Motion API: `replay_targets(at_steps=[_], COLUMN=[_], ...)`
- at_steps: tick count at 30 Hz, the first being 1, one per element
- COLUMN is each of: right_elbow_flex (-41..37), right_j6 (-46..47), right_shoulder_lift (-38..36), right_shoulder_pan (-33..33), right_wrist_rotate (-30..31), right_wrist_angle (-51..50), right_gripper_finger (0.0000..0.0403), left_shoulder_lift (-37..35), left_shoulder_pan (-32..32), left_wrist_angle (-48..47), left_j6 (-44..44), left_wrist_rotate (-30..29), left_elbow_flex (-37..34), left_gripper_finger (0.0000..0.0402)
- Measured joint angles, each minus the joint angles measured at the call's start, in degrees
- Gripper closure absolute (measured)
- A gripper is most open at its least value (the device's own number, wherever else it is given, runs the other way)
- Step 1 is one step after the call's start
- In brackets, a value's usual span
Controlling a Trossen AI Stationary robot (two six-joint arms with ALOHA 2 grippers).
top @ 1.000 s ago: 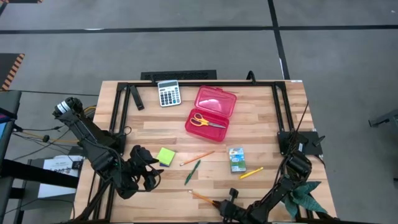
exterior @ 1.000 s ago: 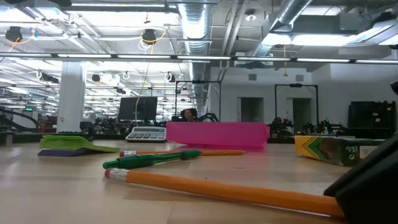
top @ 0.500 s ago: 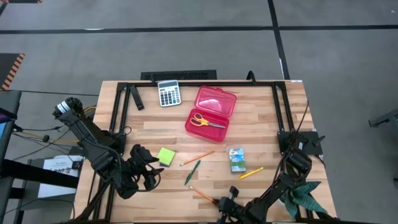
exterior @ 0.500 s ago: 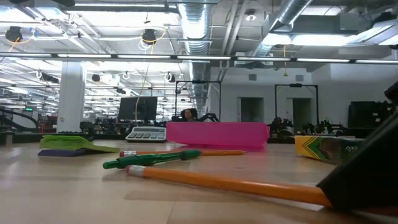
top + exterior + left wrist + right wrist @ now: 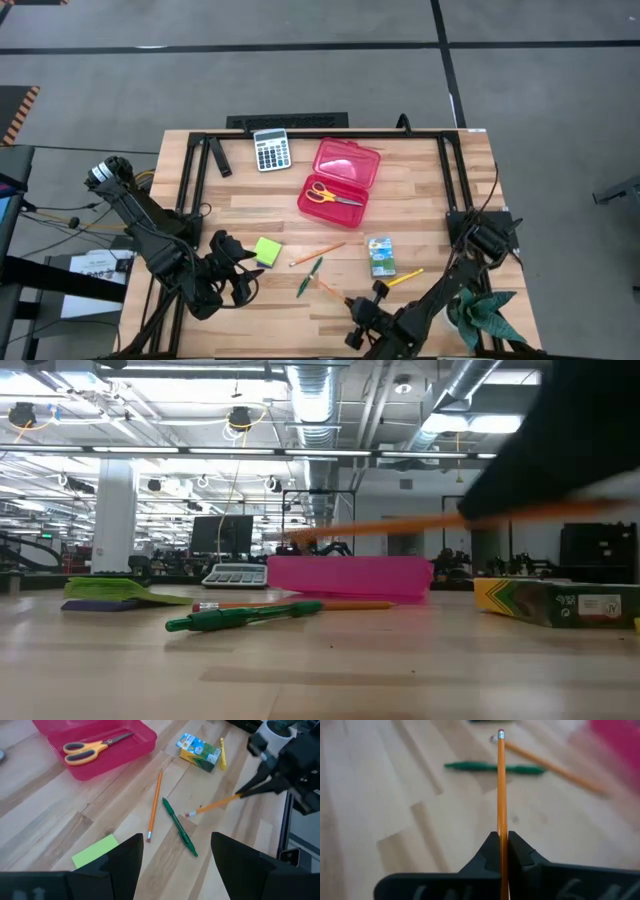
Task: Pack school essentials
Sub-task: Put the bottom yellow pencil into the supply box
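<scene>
My right gripper [image 5: 362, 306] is near the table's near edge, shut on an orange pencil [image 5: 335, 292] whose eraser end [image 5: 500, 733] points away from it. A second orange pencil [image 5: 318, 253] and the dark green pen [image 5: 309, 277] lie flat just beyond. The lime-green sticky-note pad [image 5: 267, 251] lies beside my open left gripper [image 5: 175, 870], which touches nothing. The green-blue carton [image 5: 380, 257] and a yellow pencil [image 5: 403, 278] lie to the right. The yellow-handled scissors [image 5: 333, 195] lie inside the open red case [image 5: 362, 176]. My right gripper pinches the orange pencil between its two fingertips [image 5: 491, 851], on the shaft [image 5: 501, 837] at the end away from the eraser. The pencil sticks straight out ahead of the fingers. It is lifted clear of the table [image 5: 440, 520], roughly level, eraser end toward the pen.
The grey-white calculator [image 5: 271, 150] sits at the far edge, left of the red case. A black frame [image 5: 300, 133] runs along the far and side edges of the table. Bare wood lies between the pen and the near edge [image 5: 290, 320].
My right gripper has risen and moved toward the far edge, taking the orange pencil with it. The pencil lay with its eraser end on the table a second ago; now its whole length hangs well above the wood, near the green pen.
</scene>
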Motion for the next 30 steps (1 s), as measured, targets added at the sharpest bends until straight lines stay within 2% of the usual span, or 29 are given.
replay_targets(at_steps=[7,10,16,22,26,30], right_elbow_flex=[0.1,0.2,-4.0,-13.6,-23.6,-32.1], right_j6=[-0.7,-3.9,-14.6,-28.3,-37.0,-41.1], right_shoulder_lift=[-7.0,-10.6,-20.2,-31.5,-38.3,-42.1], right_shoulder_pan=[-4.7,-7.6,-14.7,-21.9,-27.4,-32.9], right_wrist_rotate=[1.8,1.9,0.5,-3.1,-11.1,-18.8], right_wrist_angle=[-12.6,-17.2,-17.1,-6.7,8.5,20.6], right_gripper_finger=[0.0391,0.0391,0.0393,0.0393,0.0393,0.0392], left_shoulder_lift=[0.0,0.0,0.0,0.0,0.0,0.0], left_shoulder_pan=[0.0,0.0,0.0,0.0,0.0,0.0], left_wrist_angle=[0.0,0.1,0.1,0.1,0.1,0.0], left_j6=[0.5,0.5,0.2,-0.3,-1.7,-2.5], left_wrist_rotate=[-1.0,-0.9,-0.9,-1.0,-1.9,-2.6], left_elbow_flex=[0.0,0.0,0.0,0.0,0.0,0.0], left_gripper_finger=[0.0173,0.0173,0.0173,0.0173,0.0173,0.0173])
